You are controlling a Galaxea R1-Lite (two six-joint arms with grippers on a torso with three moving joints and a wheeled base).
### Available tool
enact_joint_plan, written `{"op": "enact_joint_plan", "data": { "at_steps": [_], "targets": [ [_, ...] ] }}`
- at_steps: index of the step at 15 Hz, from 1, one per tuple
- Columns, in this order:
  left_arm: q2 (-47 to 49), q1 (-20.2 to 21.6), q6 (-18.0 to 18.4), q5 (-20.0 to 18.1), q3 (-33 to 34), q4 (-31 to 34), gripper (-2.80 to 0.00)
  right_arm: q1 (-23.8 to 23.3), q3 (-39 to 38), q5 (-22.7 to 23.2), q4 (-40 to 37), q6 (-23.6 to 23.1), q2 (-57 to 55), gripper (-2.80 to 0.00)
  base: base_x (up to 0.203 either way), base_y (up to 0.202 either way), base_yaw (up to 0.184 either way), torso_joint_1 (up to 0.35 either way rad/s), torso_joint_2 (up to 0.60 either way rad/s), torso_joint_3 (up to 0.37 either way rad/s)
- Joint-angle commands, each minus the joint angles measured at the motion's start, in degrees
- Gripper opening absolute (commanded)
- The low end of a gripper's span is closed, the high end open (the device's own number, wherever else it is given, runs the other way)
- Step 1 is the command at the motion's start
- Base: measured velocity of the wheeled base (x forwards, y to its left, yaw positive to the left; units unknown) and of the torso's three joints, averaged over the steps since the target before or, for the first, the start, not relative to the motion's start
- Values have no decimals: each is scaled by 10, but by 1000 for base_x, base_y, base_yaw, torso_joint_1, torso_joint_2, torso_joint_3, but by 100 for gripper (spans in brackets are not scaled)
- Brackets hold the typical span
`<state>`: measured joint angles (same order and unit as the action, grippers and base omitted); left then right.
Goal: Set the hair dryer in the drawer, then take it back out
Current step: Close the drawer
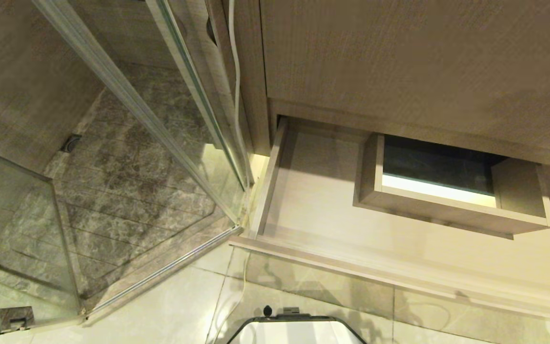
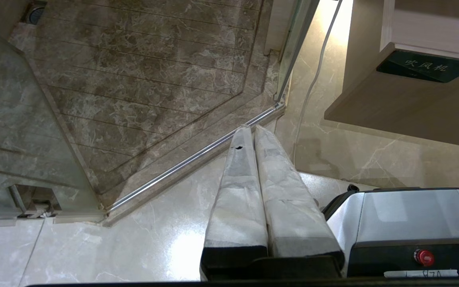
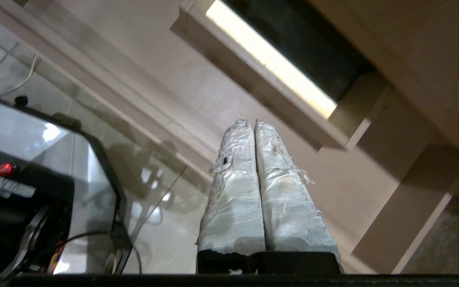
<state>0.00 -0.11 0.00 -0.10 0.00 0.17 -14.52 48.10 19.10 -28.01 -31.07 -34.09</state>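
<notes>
The drawer (image 1: 313, 191) stands pulled out under the vanity. It is light wood-grain, and its floor (image 3: 153, 59) is bare where it shows around the boxed cut-out (image 1: 447, 200). The hair dryer is out of view in every frame. My right gripper (image 3: 251, 121) is shut and empty, with its wrapped fingertips over the drawer floor just inside the front rim (image 3: 134, 111), short of the cut-out (image 3: 261, 79). My left gripper (image 2: 250, 127) is shut and empty too, held high over the floor tiles to the left of the drawer front (image 2: 405, 103). Neither arm shows in the head view.
A taller wood panel (image 1: 423, 62) overhangs the back of the drawer. A glass shower door (image 1: 127, 95) and a marble shower floor (image 1: 127, 191) lie to the left. A white cord (image 1: 237, 95) hangs down the vanity's side. My base (image 1: 294, 332) sits just before the drawer.
</notes>
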Motion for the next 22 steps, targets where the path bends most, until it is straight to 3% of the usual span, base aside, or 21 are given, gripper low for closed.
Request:
{"op": "enact_joint_plan", "data": {
  "at_steps": [1, 7, 9, 13, 16, 22],
  "targets": [
    [0, -1, 0, 0, 1, 0, -280, -5, -5, 0, -10, -1, -16, -280, 0, 0, 0, 0, 0, 0],
    [0, 0, 0, 0, 1, 0, -280, -91, -18, -10, -130, -2, -139, -280, 0, 0, 0, 0, 0, 0],
    [0, 0, 0, 0, 1, 0, -280, -127, 1, -47, -163, 0, -223, -280, 0, 0, 0, 0, 0, 0],
    [0, -1, 0, 0, 1, 0, -280, -177, 26, -169, -175, 0, -342, -280, 0, 0, 0, 0, 0, 0],
    [0, 0, 0, 0, 1, 0, -280, -185, 42, -189, -172, 0, -410, -280, 0, 0, 0, 0, 0, 0],
    [0, 0, 0, 0, 1, 0, -280, -185, 35, -280, -125, -11, -528, -280, 0, 0, 0, 0, 0, 0]
  ]
}}
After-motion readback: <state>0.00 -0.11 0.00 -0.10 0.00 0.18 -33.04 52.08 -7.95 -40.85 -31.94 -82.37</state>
